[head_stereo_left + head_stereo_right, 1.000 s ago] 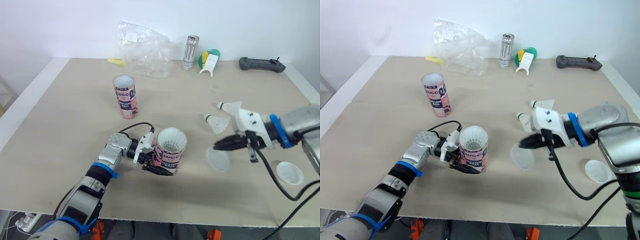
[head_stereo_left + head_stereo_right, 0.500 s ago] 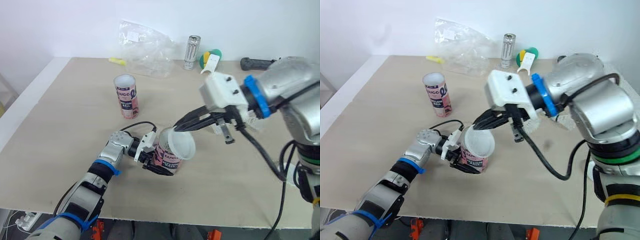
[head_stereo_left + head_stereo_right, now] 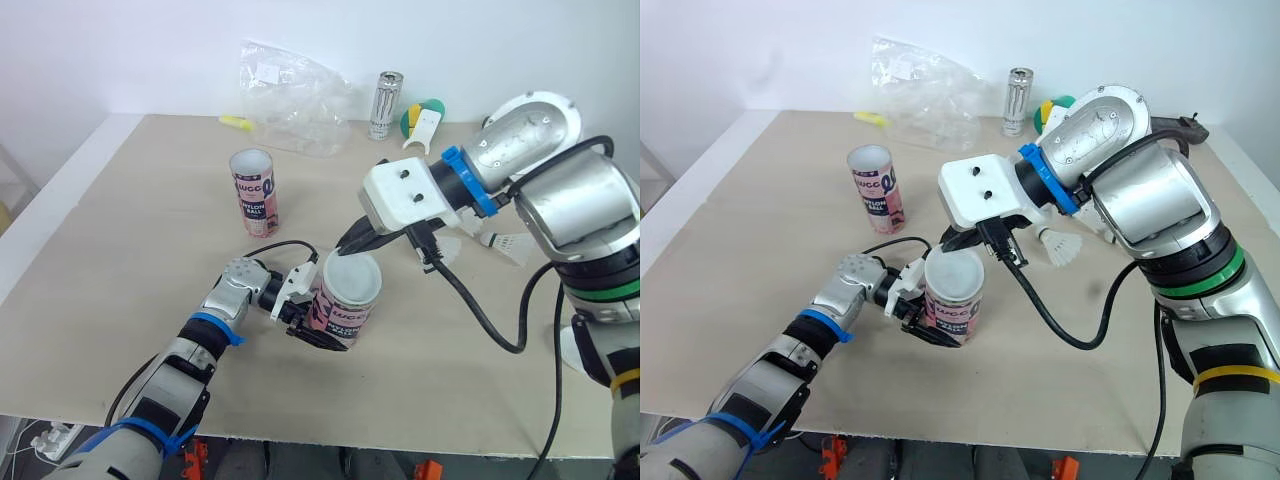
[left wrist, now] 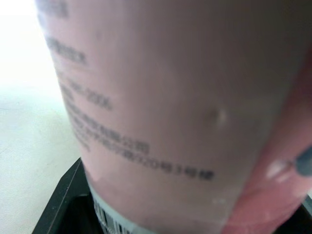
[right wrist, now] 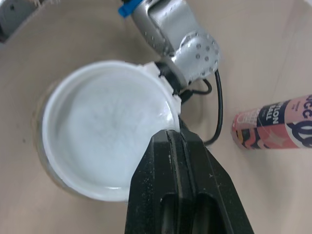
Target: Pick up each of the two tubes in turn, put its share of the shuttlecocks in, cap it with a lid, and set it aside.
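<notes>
My left gripper (image 3: 318, 318) is shut on the lower part of a pink shuttlecock tube (image 3: 340, 308), which stands near the table's front; the tube's wall (image 4: 170, 112) is close in the left wrist view. A white translucent lid (image 3: 352, 279) lies flat over this tube's mouth. My right gripper (image 3: 347, 244) is shut on the lid's far rim, and the lid (image 5: 102, 146) shows from above in the right wrist view. A second pink tube (image 3: 254, 192) stands upright and uncapped farther back left. Two loose shuttlecocks lie just behind my right arm.
At the back edge are a crumpled clear plastic bag (image 3: 290, 95), a small yellow object (image 3: 232, 123), a silver can (image 3: 382, 105) and a green-and-yellow item with a white piece (image 3: 420, 120). A dark controller (image 3: 1180, 125) peeks out behind my right arm.
My right gripper carried the lid from the table's right side across to the held tube, and the lid now sits flat on its mouth. The left gripper kept its hold.
</notes>
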Robot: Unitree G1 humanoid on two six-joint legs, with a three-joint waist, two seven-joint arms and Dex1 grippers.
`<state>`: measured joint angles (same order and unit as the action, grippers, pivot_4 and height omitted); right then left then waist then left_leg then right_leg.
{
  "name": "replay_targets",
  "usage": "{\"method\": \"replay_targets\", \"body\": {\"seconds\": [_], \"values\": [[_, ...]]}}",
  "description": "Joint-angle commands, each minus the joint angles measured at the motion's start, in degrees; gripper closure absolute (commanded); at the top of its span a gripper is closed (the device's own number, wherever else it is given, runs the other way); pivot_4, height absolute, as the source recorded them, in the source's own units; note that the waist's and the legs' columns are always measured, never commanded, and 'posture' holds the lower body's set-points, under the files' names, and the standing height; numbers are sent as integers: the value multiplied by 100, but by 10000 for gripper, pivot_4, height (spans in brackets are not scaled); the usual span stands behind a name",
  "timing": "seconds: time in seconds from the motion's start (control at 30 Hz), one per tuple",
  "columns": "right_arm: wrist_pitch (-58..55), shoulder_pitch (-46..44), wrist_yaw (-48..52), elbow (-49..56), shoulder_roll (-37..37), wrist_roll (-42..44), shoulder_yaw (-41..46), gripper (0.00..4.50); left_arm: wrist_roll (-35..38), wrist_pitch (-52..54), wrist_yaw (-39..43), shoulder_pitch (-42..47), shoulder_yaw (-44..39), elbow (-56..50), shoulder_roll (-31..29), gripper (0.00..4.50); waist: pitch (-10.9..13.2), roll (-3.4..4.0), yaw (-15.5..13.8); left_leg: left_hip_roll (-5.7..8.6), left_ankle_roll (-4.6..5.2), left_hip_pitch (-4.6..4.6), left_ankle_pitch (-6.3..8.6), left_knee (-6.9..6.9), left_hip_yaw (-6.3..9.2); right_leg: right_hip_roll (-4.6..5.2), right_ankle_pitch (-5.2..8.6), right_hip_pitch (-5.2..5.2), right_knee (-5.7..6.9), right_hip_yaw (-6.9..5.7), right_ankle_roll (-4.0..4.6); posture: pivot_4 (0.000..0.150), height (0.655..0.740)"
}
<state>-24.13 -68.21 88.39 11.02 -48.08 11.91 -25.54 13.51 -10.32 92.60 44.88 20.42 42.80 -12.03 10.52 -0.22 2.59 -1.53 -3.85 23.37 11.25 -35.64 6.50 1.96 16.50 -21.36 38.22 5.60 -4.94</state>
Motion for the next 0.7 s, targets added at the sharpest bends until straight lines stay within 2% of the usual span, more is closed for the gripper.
{"method": "replay_targets", "body": {"seconds": [0.03,0.2,0.5,0.7], "values": [[139,-116,275,67,-134,-52,190,44360,-271,19,-10,-166,247,195,-110,16660,0,0,1,0,0,0,0,0,0,0,0,0,0,0,0,1500,7400],[46,-309,411,77,-151,276,275,44360,-278,26,-10,-216,215,172,-122,16660,0,0,2,0,0,0,0,0,0,0,-1,0,0,0,1,1500,7400],[69,-535,401,-347,57,272,244,44360,-292,47,-10,-327,182,100,-147,16660,0,1,16,-1,0,-2,0,3,0,-1,-7,-1,0,0,13,1500,7400],[52,-443,411,-243,44,352,168,44360,-307,77,-10,-332,139,91,-144,16660,0,1,17,-1,0,-1,0,10,1,-1,-7,-3,0,0,17,1500,7400]]}}
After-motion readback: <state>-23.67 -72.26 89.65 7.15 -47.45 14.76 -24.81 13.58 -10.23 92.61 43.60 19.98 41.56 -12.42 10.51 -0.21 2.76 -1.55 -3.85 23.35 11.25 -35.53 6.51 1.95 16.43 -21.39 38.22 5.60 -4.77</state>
